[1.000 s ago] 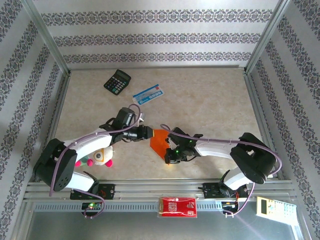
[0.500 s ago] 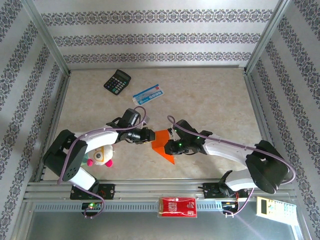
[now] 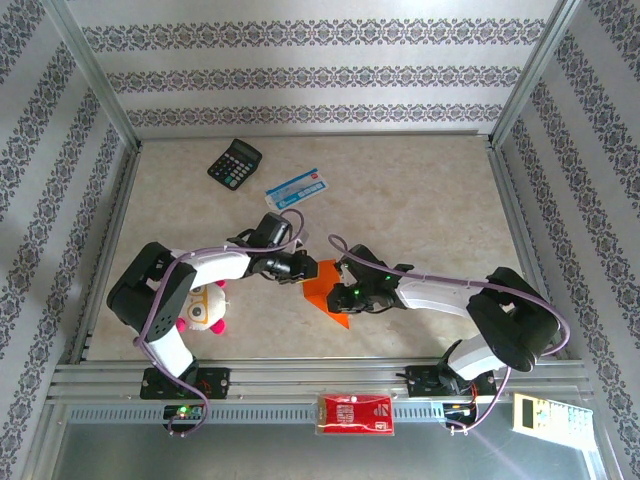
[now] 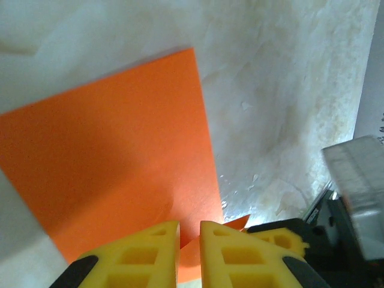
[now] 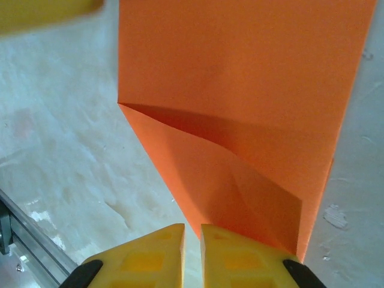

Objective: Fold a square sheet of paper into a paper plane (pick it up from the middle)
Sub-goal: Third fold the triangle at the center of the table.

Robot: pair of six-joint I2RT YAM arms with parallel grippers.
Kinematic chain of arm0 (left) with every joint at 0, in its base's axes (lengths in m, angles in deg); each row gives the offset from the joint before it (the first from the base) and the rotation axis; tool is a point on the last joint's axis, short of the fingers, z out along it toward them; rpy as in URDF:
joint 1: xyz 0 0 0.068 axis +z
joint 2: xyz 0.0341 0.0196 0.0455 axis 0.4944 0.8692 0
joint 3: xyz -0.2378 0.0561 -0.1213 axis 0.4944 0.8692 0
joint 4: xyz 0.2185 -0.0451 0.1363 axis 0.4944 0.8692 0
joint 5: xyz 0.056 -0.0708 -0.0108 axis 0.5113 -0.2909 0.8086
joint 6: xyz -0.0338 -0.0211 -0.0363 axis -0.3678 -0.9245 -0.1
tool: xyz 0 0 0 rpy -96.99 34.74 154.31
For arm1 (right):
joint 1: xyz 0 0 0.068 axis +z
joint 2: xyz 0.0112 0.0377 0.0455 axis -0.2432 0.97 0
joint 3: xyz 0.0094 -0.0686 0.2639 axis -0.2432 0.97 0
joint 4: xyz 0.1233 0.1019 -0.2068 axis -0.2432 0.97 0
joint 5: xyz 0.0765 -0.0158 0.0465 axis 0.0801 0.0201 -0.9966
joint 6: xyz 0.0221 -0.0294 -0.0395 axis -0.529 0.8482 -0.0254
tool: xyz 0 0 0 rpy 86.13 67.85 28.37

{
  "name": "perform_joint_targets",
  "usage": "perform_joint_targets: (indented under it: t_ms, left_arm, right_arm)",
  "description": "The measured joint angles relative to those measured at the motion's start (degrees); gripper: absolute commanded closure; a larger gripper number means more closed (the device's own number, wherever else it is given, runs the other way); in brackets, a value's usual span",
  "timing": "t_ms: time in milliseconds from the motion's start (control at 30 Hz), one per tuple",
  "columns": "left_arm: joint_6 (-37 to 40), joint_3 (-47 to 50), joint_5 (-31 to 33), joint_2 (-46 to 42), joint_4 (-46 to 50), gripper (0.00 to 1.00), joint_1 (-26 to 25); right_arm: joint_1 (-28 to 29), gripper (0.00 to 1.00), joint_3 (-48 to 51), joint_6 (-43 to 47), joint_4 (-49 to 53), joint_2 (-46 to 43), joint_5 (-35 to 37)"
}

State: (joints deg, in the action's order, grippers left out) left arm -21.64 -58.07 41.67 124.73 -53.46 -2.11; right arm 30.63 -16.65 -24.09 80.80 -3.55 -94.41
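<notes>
The square sheet of paper point(image 3: 322, 290) is bright orange and lies mid-table between the two grippers, with a pointed end toward the near edge. In the right wrist view the paper point(image 5: 252, 90) has one slanting flap folded over it. My left gripper point(image 3: 308, 272) is at its left side. There the yellow fingers point(image 4: 144, 252) stand almost together, and a raised fold of the paper point(image 4: 120, 150) runs into the slit between them. My right gripper point(image 3: 340, 292) is at the sheet's right side, jaws point(image 5: 192, 252) nearly together, its right finger over the paper's edge. The paper plane is not finished yet.
A black calculator point(image 3: 234, 162) and a blue-and-white packet point(image 3: 293, 187) lie at the back left. A plush toy point(image 3: 205, 312) sits beside the left arm. A red packet point(image 3: 355, 412) and a pale keypad device point(image 3: 538, 412) rest on the near rail.
The right gripper moved up from the sheet's near corner to its right side, uncovering the pointed end. The left gripper slid right onto the sheet and narrowed its jaws.
</notes>
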Motion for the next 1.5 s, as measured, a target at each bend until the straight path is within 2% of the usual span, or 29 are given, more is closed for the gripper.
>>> perform_joint_targets:
  t_ms: [67, 233, 333, 467, 667, 867, 1500]
  left_arm:
    - [0.6, -0.9, 0.7, -0.2, 0.9, 0.76, 0.6]
    - [2.1, 1.3, 4.5, -5.2, 4.6, 0.57, 2.9]
    - [1.6, 4.9, 5.2, -10.3, 5.2, 0.51, 3.1]
    - [-0.5, 9.5, 4.6, -13.1, 4.9, 0.47, 3.0]
    - [-4.8, 15.0, 3.3, -13.4, 2.8, 0.44, 1.6]
    - [-8.4, 16.0, 0.5, -12.1, -1.9, 0.43, -0.4]
    - [-10.0, 11.8, -2.0, -4.3, -6.1, 0.47, -0.5]
  right_arm:
    - [-0.3, 0.82, 0.4, 0.0, 0.5, -0.7, 0.0]
    - [-0.3, 0.76, 1.4, 0.7, 3.8, -8.1, 1.5]
    - [-0.3, 0.78, 1.4, 1.4, 4.1, -11.2, 3.4]
    - [-0.4, 0.82, 0.6, 2.2, 4.5, -8.0, 4.9]
    - [-2.5, 0.89, -1.5, 3.8, 4.8, -1.5, 6.6]
    - [-3.0, 0.93, -1.6, 3.9, 4.7, 1.6, 7.6]
    - [-3.0, 0.98, -0.2, 2.4, 0.6, 1.7, 7.4]
